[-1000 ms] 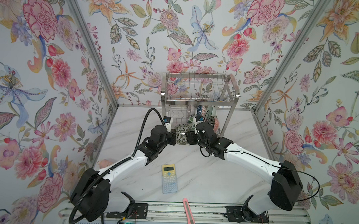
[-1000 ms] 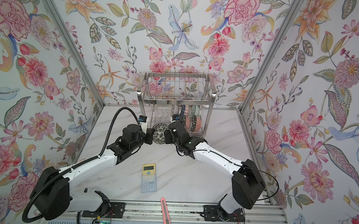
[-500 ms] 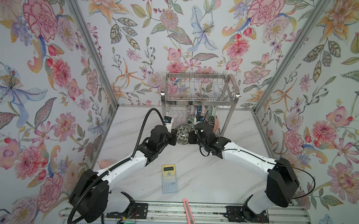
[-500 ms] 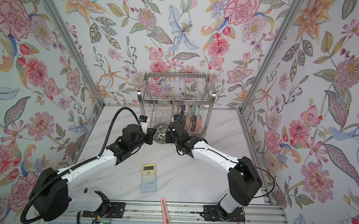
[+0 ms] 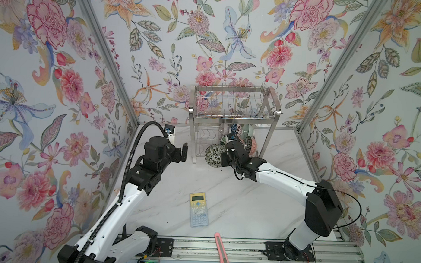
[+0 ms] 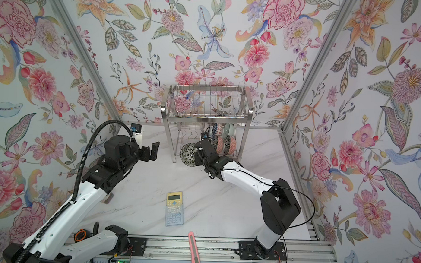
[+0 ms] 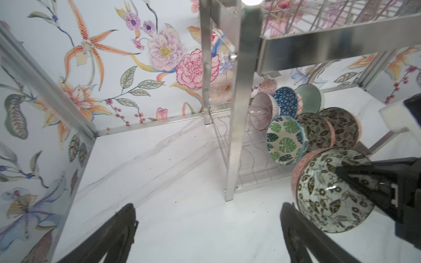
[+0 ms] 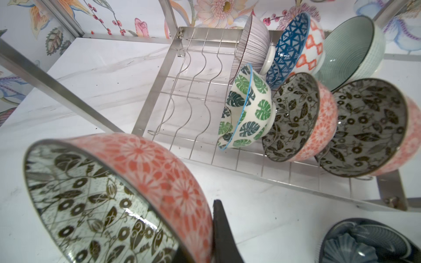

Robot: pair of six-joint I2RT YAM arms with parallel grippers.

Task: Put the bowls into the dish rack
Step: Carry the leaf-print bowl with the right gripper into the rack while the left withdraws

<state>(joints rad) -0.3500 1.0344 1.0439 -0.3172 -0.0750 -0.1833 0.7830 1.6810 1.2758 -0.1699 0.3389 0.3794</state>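
My right gripper [image 5: 222,153] is shut on the rim of a bowl [image 5: 213,155] that is black-white floral inside and pink outside. It holds the bowl on edge just in front of the dish rack [image 5: 231,113], above the table. In the right wrist view one finger [image 8: 224,230] presses on the bowl's [image 8: 141,173] outer wall. My left gripper [image 5: 181,153] stands open to the left of the rack's front post, apart from the bowl [image 7: 330,195]. Several bowls stand in the lower tier, among them a green leaf bowl [image 8: 248,107] and a celadon bowl [image 8: 350,50].
A dark blue bowl [image 8: 369,243] lies on the table beside my right gripper. A yellow and blue calculator [image 5: 198,210] lies mid-table and a pink utility knife [image 5: 221,250] on the front rail. Flowered walls close in on three sides.
My left gripper has let go of the floral bowl, opened wide and drawn back to the left. My right gripper has shut on the bowl and now holds it alone.
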